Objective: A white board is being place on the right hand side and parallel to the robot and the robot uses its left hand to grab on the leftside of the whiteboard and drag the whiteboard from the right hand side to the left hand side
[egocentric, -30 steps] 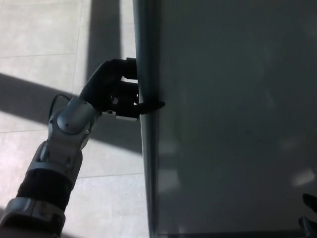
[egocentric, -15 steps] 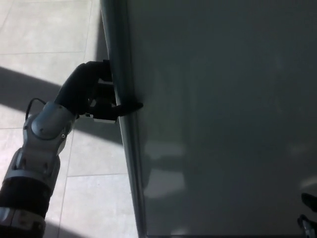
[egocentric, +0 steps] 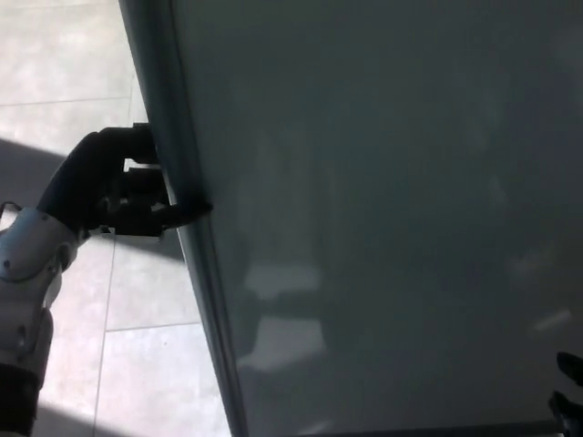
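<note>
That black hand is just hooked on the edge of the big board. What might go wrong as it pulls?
1. The left hand grips only the narrow left edge of the whiteboard, with the thumb tip barely onto the face, so it might slip off.
2. The pull comes from one spot on a large board, so it could twist or tilt.
3. The right hand sits at the board's lower right and might get brushed.

You see the whiteboard [egocentric: 383,218] cut off top and right; your right hand [egocentric: 569,396] barely shows, fingers unreadable.
</note>
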Robot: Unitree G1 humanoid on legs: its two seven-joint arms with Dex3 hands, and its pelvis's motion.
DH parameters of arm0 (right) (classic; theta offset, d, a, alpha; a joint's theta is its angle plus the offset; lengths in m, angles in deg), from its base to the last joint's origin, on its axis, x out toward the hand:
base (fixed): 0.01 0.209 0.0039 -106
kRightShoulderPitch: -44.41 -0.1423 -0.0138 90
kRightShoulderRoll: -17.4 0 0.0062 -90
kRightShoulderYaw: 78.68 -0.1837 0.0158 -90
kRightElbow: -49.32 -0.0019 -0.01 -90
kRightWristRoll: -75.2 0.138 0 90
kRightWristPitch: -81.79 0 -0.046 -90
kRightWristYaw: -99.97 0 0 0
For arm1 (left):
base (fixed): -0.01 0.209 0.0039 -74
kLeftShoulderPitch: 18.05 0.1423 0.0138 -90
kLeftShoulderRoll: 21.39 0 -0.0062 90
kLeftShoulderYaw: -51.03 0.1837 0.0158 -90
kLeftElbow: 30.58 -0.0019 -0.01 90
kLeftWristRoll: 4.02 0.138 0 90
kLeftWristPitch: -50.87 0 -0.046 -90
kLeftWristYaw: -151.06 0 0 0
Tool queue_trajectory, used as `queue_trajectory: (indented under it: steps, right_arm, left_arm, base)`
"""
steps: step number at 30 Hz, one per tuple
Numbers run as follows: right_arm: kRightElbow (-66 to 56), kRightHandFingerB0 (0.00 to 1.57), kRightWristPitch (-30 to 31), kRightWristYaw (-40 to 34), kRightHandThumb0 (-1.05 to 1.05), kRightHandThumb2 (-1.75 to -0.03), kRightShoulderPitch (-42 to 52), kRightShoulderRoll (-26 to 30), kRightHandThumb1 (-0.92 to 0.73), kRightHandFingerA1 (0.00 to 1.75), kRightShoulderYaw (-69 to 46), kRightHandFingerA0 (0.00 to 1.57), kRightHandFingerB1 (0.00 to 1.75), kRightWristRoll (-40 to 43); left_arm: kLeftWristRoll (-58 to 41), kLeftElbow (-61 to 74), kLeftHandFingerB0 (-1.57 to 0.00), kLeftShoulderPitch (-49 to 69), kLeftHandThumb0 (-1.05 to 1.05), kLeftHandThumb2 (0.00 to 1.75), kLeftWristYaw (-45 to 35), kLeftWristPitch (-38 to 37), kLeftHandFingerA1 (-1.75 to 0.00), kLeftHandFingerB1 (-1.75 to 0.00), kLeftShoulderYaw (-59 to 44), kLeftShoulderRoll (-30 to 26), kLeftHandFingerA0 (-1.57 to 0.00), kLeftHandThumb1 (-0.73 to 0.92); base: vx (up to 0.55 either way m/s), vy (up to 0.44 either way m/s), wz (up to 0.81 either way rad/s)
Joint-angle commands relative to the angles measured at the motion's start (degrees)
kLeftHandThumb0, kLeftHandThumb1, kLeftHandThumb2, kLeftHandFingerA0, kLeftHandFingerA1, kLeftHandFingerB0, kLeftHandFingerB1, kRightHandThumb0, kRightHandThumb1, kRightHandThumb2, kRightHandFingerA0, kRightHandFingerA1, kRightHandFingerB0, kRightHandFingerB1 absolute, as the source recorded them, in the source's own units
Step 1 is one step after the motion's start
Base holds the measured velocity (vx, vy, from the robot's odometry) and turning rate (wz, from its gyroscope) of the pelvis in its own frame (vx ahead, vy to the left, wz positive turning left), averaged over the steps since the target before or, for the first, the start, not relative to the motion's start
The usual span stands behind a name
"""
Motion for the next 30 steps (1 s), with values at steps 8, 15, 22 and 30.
queue_trajectory:
  steps: [8,15,22,30]
  right_arm:
    - [0.34,0.19,0.52,0.33,-0.67,-0.66,0.21,0.48,-0.86,0.37,0.02,0.31,0.29,0.08]
    - [0.39,0.16,0.27,-1.71,-0.71,-0.92,0.23,1.13,-0.74,0.46,1.83,0.26,0.4,-1.94]
    - [0.32,0.16,0.03,-0.9,-0.7,-0.92,0.38,0.05,-0.72,0.46,0.67,0.26,0.41,-0.6]
    - [0.49,0.15,0.5,1.07,-0.71,-0.91,0.37,-0.59,-0.71,0.47,-0.89,0.26,0.41,0.6]
  left_arm:
    - [-8.08,5.52,-0.8,6.1,-0.2,0.56,-3.68,7.36,-0.81,-0.55,-10.19,-7.85,-1.01,0.54]
    - [-9.48,4.76,-0.79,7.53,-0.19,0.56,-5.46,7.54,-0.85,-0.57,-13.18,-9.61,-1.02,0.55]
    - [-8.56,3.36,-0.81,9.01,-0.2,0.56,-5.58,4.69,-0.73,-0.55,-14.71,-11.4,-1.02,0.55]
    - [-8.44,3.44,-0.8,9.78,-0.19,0.55,-4.25,6.47,-0.72,-0.56,-15.93,-12.96,-0.97,0.53]
  base:
    - [0.0,0.0,0.0]
    - [0.0,0.0,0.01]
    - [0.0,0.0,0.03]
    - [0.0,0.0,0.0]
